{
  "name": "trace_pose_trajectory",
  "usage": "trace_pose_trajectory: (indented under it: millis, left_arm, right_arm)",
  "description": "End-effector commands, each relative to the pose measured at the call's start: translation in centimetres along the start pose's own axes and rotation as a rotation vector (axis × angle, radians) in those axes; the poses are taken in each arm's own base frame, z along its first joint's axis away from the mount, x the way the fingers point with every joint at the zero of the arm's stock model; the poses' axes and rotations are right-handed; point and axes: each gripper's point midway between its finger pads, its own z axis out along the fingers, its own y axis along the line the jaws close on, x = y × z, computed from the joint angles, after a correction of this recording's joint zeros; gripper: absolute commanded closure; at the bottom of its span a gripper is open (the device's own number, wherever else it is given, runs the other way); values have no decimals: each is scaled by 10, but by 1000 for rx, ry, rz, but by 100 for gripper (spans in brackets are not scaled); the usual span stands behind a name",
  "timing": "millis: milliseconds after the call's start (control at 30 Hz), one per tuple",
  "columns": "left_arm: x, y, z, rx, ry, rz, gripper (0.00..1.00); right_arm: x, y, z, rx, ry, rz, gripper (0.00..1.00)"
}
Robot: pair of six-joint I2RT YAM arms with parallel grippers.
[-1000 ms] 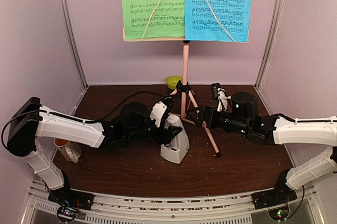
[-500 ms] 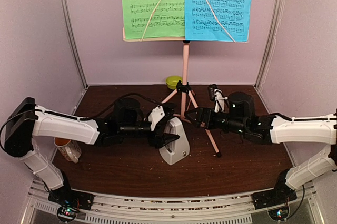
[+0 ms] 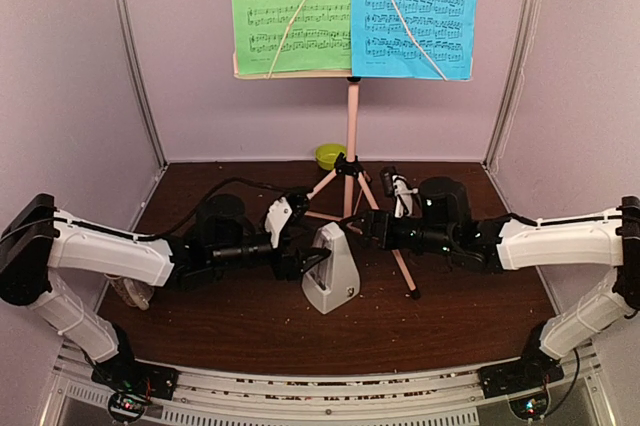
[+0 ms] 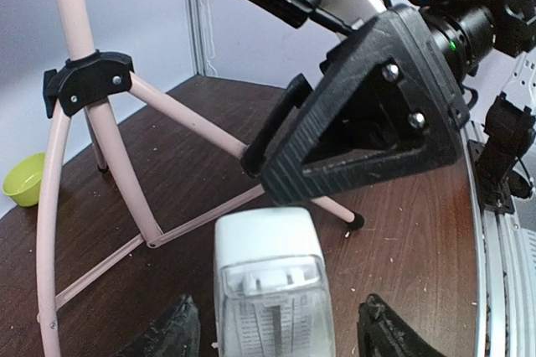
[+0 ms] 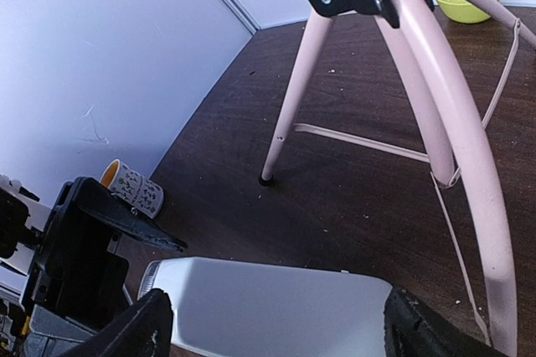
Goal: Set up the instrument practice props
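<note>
Left of the middle, the left gripper [image 3: 308,262] is spread wide, with the metronome [image 3: 333,271] kept between its fingers [image 4: 172,332], untouched. Just right, the right gripper [image 3: 366,227] is spread too. Up top, the green sheet [image 3: 290,6] and blue sheet [image 3: 415,6] are held on the pink stand [image 3: 352,121].

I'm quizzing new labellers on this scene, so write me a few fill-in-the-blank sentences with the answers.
In the top view, the green sheet sits ___ of the blue sheet. Both sheets rest on the pink ___. Between the left gripper and the right gripper, both open, stands the ___.
Answers: left; stand; metronome.
</note>
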Motion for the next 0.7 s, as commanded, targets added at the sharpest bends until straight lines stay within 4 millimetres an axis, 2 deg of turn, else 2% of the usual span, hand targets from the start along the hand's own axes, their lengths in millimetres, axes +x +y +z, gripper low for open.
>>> trace_pose_trajectory:
  millis: [0,367,667]
  left_arm:
    - [-28,13,7,-53,-100,-67,35]
    - [-29,17,14,-77,-76,-57,44]
    - [-23,11,11,-64,-54,-28,64]
  right_arm:
    - [-13,22,6,-88,-30,13,15]
    - [0,25,21,-139,12,53,25]
    - [19,9,23,-99,52,54,29]
